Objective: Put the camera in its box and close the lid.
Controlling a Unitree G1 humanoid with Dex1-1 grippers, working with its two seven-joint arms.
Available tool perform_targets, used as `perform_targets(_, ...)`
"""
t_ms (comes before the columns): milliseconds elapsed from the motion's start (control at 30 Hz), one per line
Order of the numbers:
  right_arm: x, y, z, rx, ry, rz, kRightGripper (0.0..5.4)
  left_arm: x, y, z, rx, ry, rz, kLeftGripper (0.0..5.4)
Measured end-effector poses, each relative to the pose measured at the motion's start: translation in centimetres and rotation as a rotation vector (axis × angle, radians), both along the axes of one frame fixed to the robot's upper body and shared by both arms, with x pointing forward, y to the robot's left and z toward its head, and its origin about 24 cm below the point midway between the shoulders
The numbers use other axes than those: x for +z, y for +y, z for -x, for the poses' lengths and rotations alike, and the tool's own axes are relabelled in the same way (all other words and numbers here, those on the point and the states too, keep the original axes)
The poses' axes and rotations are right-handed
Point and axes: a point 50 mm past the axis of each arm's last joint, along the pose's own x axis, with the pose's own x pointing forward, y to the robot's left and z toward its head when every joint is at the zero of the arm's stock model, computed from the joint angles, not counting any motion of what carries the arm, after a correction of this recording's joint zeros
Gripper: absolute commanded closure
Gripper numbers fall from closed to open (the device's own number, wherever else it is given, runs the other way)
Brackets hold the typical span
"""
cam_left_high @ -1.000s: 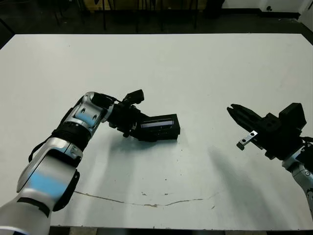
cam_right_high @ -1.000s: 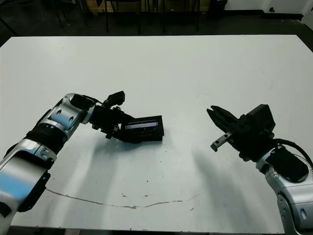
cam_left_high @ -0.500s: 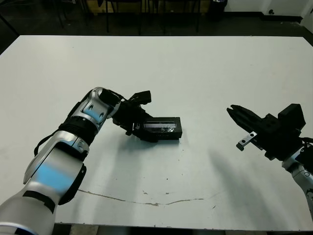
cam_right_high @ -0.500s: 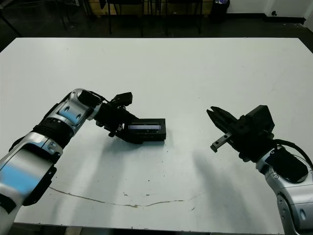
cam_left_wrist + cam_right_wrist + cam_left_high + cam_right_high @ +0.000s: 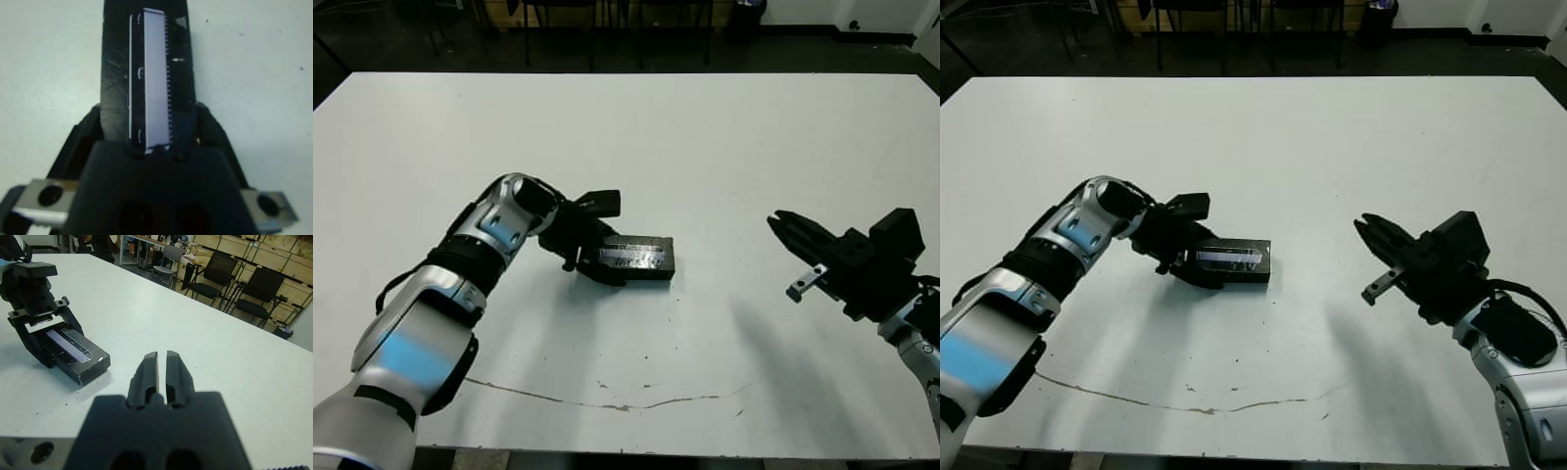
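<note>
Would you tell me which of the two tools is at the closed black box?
The left tool, its fingers either side of the box. The right tool hangs apart over bare table, holding nothing.

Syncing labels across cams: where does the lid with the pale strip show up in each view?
Left eye view: lid, left of centre, at the left gripper.
Right eye view: same lid, left of centre.
Left wrist view: upper centre, running away from the camera, pale strip facing up.
Right wrist view: at the picture's left, the left gripper at its far end.
Shared landmark: the pale strip on its top.
</note>
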Motion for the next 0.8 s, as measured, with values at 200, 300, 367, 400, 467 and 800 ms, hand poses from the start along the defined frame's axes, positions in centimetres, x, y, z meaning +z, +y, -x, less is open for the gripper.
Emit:
perform_targets(200,0.0,0.0,0.0,0.003,0.001,-0.006,5.40,-0.1,-0.3,0.0,-0.038,-0.032,0.023,1.08)
perform_targets(300,0.0,0.0,0.0,0.003,0.001,-0.008,5.40,-0.1,-0.1,0.0,-0.038,-0.053,0.044,0.64)
perform_targets(367,0.1,0.0,0.0,0.004,-0.001,-0.009,5.40,-0.1,0.0,0.0,-0.047,-0.082,0.055,0.31)
perform_targets(400,0.1,0.0,0.0,0.004,-0.002,-0.008,5.40,-0.1,0.1,-0.1,-0.048,-0.093,0.058,0.14)
perform_targets(467,0.1,0.0,0.0,0.004,-0.001,-0.007,5.40,-0.2,0.5,-0.1,-0.041,-0.098,0.064,0.01)
perform_targets(800,0.1,0.0,0.0,0.012,-0.008,-0.007,5.40,-0.5,3.4,0.2,0.010,-0.094,0.084,0.01)
